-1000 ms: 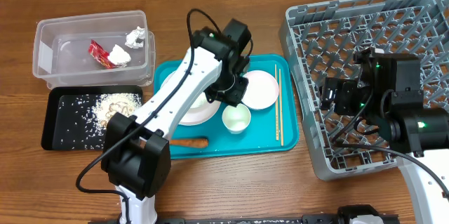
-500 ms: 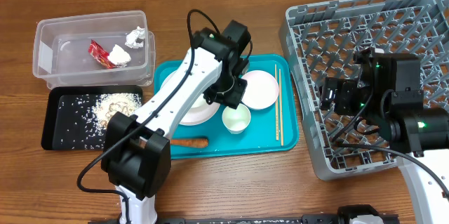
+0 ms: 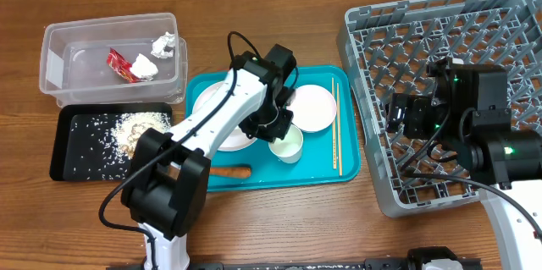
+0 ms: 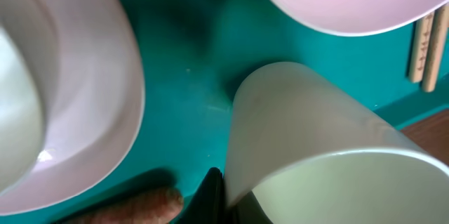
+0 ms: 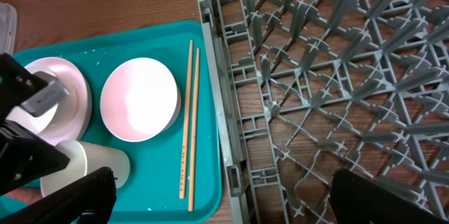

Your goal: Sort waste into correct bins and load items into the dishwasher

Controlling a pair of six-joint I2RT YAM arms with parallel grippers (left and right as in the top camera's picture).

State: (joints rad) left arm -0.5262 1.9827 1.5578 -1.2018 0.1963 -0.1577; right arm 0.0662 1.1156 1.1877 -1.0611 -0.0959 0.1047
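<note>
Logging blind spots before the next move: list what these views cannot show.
The left gripper: overhead, its own wrist hides it; left wrist view's bottom edge cuts it, so its hold on the small white cup is unclear.
The small orange carrot: cut by the same edge.
The white round plate: overhead, the left arm covers its middle.

The bench (image 3: pixel 288 219) is brown wood with long lines in it. Soft light falls evenly on it.
</note>
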